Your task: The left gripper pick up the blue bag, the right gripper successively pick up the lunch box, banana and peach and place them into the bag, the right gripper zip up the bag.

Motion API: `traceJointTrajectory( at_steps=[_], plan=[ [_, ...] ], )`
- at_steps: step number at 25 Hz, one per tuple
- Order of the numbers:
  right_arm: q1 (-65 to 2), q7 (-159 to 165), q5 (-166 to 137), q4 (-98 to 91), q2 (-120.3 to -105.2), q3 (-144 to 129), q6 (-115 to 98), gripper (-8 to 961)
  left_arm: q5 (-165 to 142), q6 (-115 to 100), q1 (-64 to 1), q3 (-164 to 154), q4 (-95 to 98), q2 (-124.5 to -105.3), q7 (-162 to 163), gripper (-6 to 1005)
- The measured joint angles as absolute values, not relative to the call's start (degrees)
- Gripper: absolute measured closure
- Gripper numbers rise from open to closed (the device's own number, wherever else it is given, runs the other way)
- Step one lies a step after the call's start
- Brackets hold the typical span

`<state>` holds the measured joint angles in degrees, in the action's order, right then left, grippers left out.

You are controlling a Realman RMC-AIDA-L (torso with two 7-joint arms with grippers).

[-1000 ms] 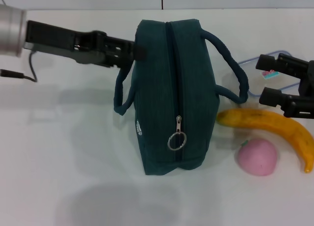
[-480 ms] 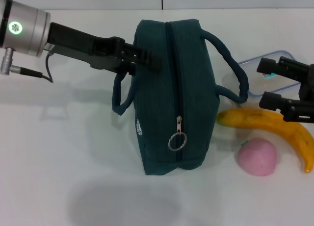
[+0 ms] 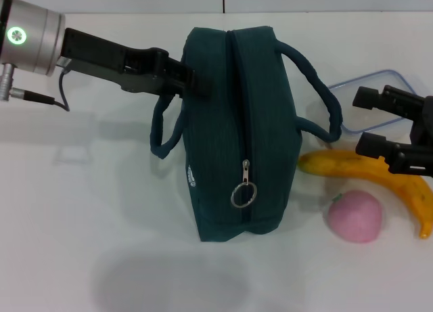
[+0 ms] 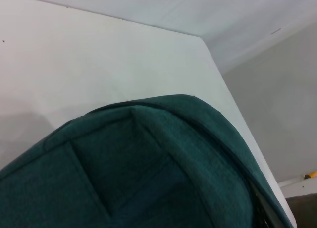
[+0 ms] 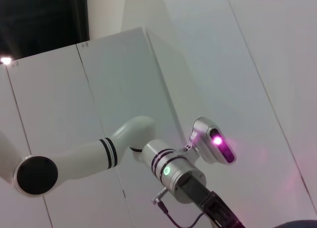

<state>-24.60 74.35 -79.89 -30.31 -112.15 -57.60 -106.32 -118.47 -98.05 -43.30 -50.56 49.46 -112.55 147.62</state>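
Note:
The blue bag (image 3: 264,122) stands unzipped in the middle of the white table, with its ring pull (image 3: 243,193) toward me. My left gripper (image 3: 193,82) is against the bag's left side, at the top of the left loop handle (image 3: 157,132). The left wrist view shows the bag's fabric (image 4: 148,168) from close up. My right gripper (image 3: 369,120) is open and empty, above the clear lunch box (image 3: 372,78) and the banana (image 3: 338,163). The pink peach (image 3: 354,216) lies in front of the banana.
The table's far edge (image 3: 101,14) runs along the top of the head view. The right wrist view looks up at a wall and shows my left arm's silver wrist (image 5: 171,171) with its green light.
My left gripper pushed in against the bag, then drew back a little; the left handle shifted slightly left. My right gripper stayed nearly still over the banana.

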Motion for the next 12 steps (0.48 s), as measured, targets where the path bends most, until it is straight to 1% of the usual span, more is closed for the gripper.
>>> traceJointTrajectory(
  at_steps=[6, 9, 12],
  plan=[
    [-24.5, 74.3, -79.9, -29.3, -112.25, -57.6, -106.3, 132, -118.6, -97.8, -43.3, -50.5, 49.4, -112.7, 147.9, 621],
    [-24.2, 74.1, -79.9, -28.8, -112.25, -57.4, -106.4, 134, -118.7, -97.6, -43.3, -50.4, 49.4, -112.66, 148.0, 820],
    [-23.8, 74.0, -79.9, -28.8, -112.27, -57.3, -106.4, 136, -118.7, -97.3, -43.2, -50.4, 49.4, -112.6, 148.0, 859]
  ],
)
